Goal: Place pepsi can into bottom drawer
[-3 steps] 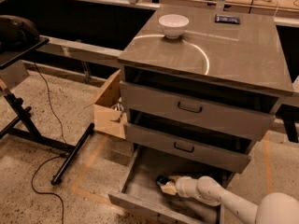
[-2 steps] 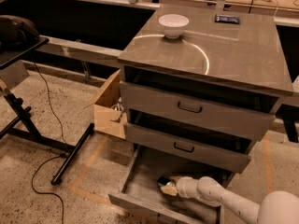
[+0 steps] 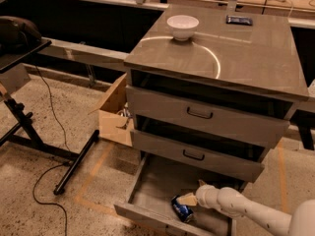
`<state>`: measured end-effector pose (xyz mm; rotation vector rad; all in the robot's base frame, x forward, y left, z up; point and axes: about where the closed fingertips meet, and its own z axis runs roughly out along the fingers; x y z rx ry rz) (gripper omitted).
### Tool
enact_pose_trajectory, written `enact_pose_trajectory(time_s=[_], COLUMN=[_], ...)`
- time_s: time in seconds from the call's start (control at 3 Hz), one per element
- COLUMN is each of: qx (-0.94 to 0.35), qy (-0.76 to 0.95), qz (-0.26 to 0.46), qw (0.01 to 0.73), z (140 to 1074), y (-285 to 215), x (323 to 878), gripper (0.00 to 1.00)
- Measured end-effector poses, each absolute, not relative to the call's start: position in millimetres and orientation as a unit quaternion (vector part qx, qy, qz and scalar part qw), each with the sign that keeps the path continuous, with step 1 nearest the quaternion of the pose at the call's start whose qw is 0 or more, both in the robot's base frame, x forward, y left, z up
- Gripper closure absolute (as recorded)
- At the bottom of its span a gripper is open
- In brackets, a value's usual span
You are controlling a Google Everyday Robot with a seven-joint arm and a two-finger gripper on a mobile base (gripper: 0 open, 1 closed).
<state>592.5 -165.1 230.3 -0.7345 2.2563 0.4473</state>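
The pepsi can (image 3: 181, 209), blue with silver ends, lies tilted on the grey floor of the bottom drawer (image 3: 152, 186), close behind the drawer's low front. The drawer is pulled out wide. My gripper (image 3: 192, 196), at the end of a white arm entering from the lower right, is inside the drawer just above and right of the can, touching or nearly touching it.
The two upper drawers (image 3: 199, 114) stand slightly open above the arm. A white bowl (image 3: 182, 26) and a flat dark packet (image 3: 239, 20) sit on the cabinet top. An open cardboard box (image 3: 114, 117) stands left of the cabinet. A black stand (image 3: 29, 127) and cable are on the floor at left.
The can now lies lower and nearer the drawer's front than before, where it sat at the gripper's tip. The arm has drawn back a little, up and to the right.
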Motion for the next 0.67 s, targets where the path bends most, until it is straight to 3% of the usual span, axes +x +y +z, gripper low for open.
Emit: enact_pose_trajectory(time_s=[0.33, 0.67], qx=[-0.270, -0.273], qy=[0.880, 0.879], qz=[0.130, 0.128], qw=[0.367, 0.369], z=[256.3, 258.2], y=[-198.8, -196.5], x=[591.0, 592.5], gripper=[0.42, 0.42])
